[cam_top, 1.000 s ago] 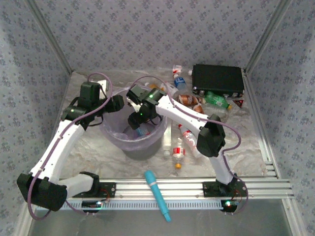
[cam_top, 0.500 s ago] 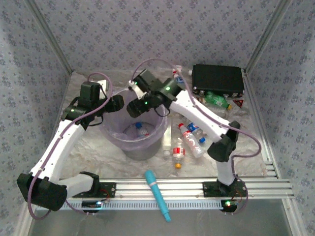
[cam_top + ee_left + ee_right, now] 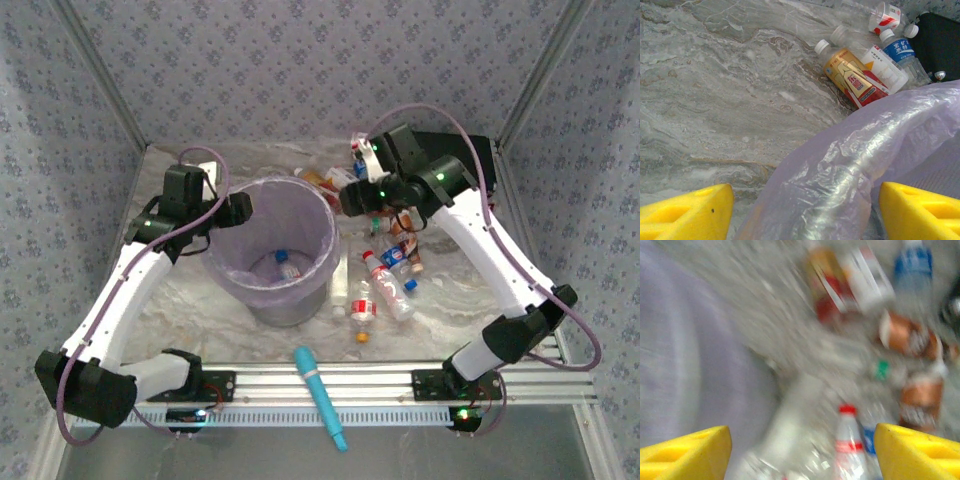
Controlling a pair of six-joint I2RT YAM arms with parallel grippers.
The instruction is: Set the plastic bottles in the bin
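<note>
The bin [image 3: 232, 272], a pale-lilac bucket with a thin liner, stands left of centre. A blue-capped bottle [image 3: 288, 268] lies on its bottom. My left gripper [image 3: 243, 208] hangs open at the bin's left rim. In the left wrist view the liner rim [image 3: 840, 175] runs between the yellow fingers [image 3: 687, 215] without touching them. My right gripper [image 3: 352, 199] is open and empty, above the table right of the bin. Below it lie a red-capped bottle [image 3: 847, 440] and other plastic bottles [image 3: 385, 282]. More bottles [image 3: 852, 77] lie behind the bin.
A flat black case [image 3: 455, 160] sits at the back right, partly behind the right arm. A teal stick-shaped tool [image 3: 320, 396] lies across the front aluminium rail [image 3: 520, 385]. Patterned walls close in the left, back and right sides.
My right arm has lifted out of the bin and swung back and right over the loose bottles, leaving a bottle inside the bin. The left arm has not moved.
</note>
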